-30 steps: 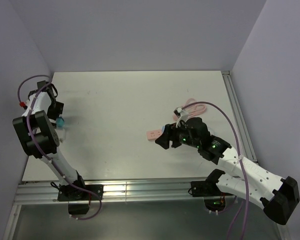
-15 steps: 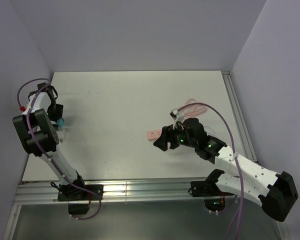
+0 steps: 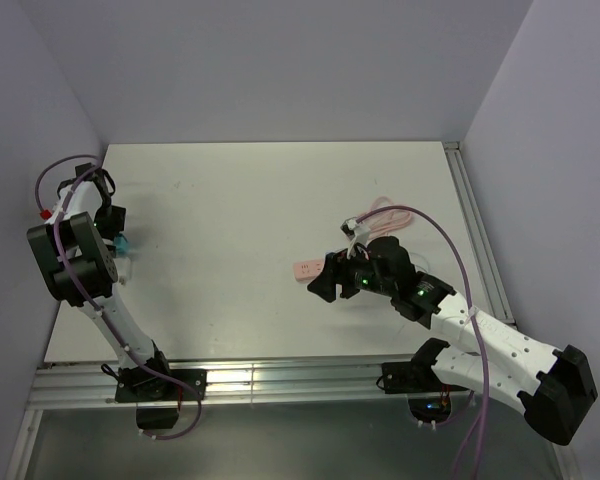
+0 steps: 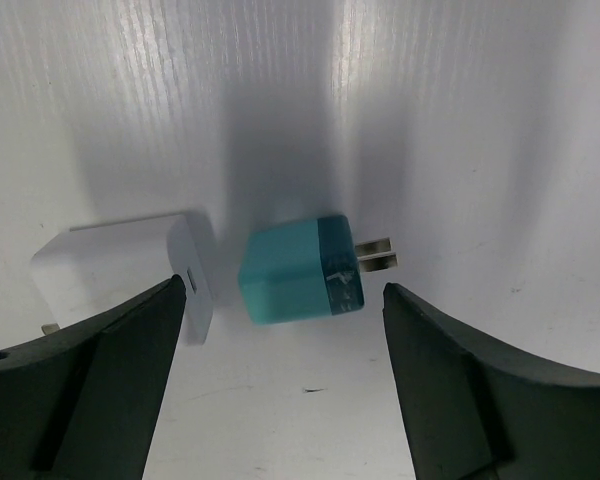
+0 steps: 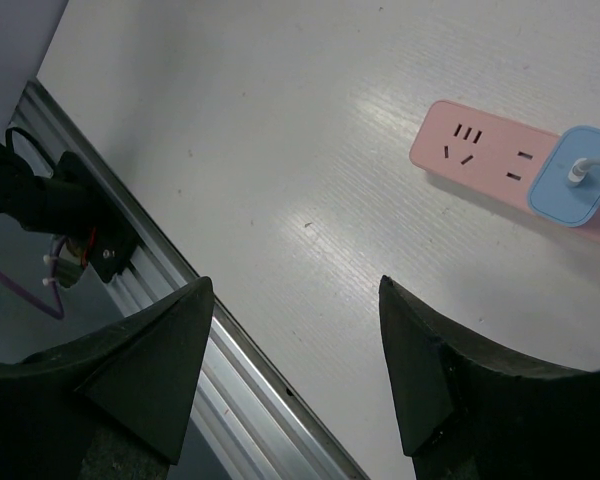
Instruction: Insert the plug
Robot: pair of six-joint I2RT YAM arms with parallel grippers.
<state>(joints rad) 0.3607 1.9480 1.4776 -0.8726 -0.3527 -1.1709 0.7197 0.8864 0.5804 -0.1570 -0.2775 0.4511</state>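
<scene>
The plug [image 4: 300, 268] is a small teal cube lying on its side on the white table, prongs pointing right. It sits at the far left of the table [image 3: 121, 243]. My left gripper [image 4: 283, 290] is open above it, its fingertips standing either side of the plug without touching it. The pink power strip [image 5: 480, 150] lies near the table's middle [image 3: 308, 269], with free sockets at its left end. My right gripper [image 5: 295, 285] hovers open and empty just in front of the strip [image 3: 320, 282].
A small white block [image 4: 120, 275] lies right beside the plug, close to my left finger. A light-blue adapter [image 5: 580, 185] with a white cable sits in the strip. The strip's pink cable [image 3: 380, 212] loops behind it. An aluminium rail [image 5: 130, 260] runs along the table's front edge.
My left jaws have narrowed slightly around the plug. The right arm has shifted a little to the left and then held still.
</scene>
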